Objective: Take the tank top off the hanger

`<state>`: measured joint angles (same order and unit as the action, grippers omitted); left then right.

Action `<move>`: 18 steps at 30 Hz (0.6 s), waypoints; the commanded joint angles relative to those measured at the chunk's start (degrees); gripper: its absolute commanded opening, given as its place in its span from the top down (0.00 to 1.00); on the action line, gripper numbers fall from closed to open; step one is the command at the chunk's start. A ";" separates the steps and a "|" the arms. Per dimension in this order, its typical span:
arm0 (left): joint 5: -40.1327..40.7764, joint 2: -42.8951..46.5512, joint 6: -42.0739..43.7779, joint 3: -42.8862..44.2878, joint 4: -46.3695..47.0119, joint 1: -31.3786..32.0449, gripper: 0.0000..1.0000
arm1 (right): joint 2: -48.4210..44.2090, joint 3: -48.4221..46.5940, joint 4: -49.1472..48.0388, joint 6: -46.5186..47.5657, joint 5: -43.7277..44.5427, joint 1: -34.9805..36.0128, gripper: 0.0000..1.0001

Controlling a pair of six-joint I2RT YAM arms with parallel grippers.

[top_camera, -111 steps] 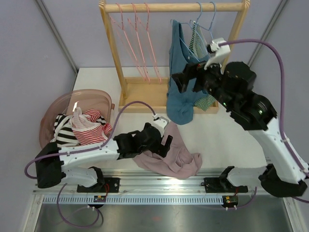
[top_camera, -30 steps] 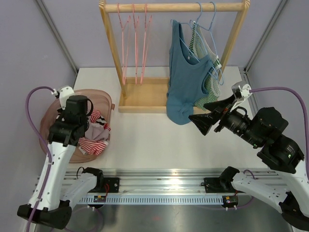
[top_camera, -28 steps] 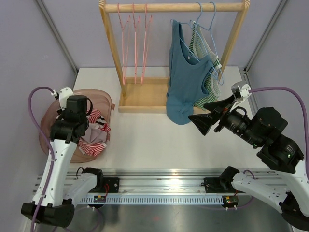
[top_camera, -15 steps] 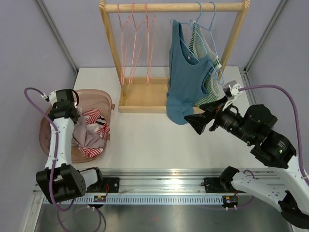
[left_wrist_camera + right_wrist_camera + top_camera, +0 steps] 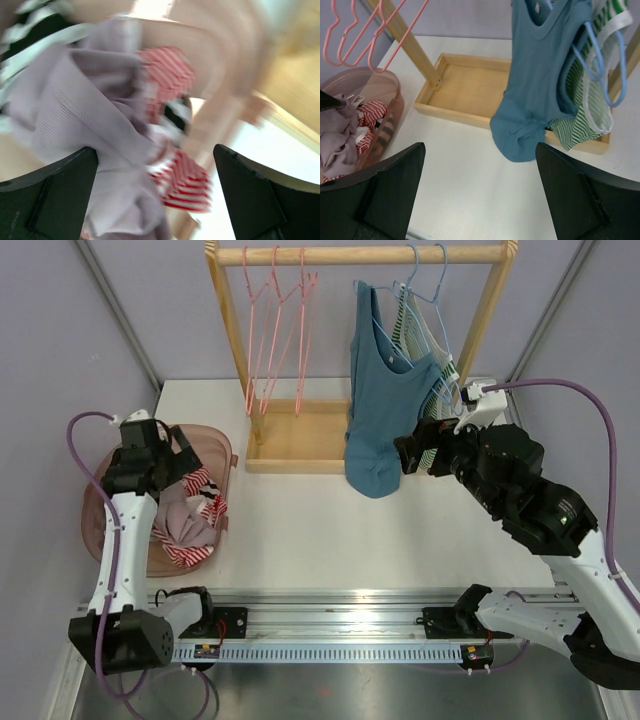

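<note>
A blue tank top [image 5: 382,400] hangs on a light blue hanger [image 5: 412,280] on the wooden rack [image 5: 360,255]; its hem rests near the rack's base. It also shows in the right wrist view [image 5: 540,80]. A green-striped top [image 5: 432,405] hangs behind it. My right gripper [image 5: 415,452] is open and empty, just right of the blue top's lower part. My left gripper [image 5: 175,440] is open and empty above the pink basket [image 5: 120,465], over a lilac garment [image 5: 75,115] and a red-striped one [image 5: 182,182].
Three empty pink hangers [image 5: 280,320] hang at the rack's left. The rack's wooden base tray [image 5: 300,435] lies on the white table [image 5: 320,530]. The basket holds several clothes, with a black-striped one at its far side.
My right gripper has moved down close to the blue top. My left arm has swung over the basket, where the lilac garment lies. The pink hangers are swinging.
</note>
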<state>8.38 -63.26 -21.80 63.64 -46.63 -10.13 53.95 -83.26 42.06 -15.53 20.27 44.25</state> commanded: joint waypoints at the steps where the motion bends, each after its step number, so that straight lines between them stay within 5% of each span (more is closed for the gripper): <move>1: -9.09 3.24 5.27 6.74 1.90 8.88 0.01 | 1.24 -4.01 -0.40 2.87 8.99 0.22 0.01; 7: 0.76 4.38 2.91 8.26 -0.30 13.12 0.01 | 8.35 -9.71 2.14 5.16 16.03 0.22 0.01; 11: -14.81 9.71 3.52 4.85 3.03 13.21 0.01 | 13.10 -14.81 3.11 6.83 17.86 -0.39 0.01; 14: -24.61 14.47 3.00 1.94 5.93 14.96 0.01 | 16.53 -20.95 3.99 7.53 11.50 -5.91 0.00; 18: -27.63 24.65 3.08 -5.08 9.18 20.04 0.01 | 22.58 -27.64 5.31 10.68 7.42 -9.88 0.02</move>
<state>-10.52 -44.47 -19.05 62.04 -42.65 7.16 74.32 -105.01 46.89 -8.40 31.00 35.59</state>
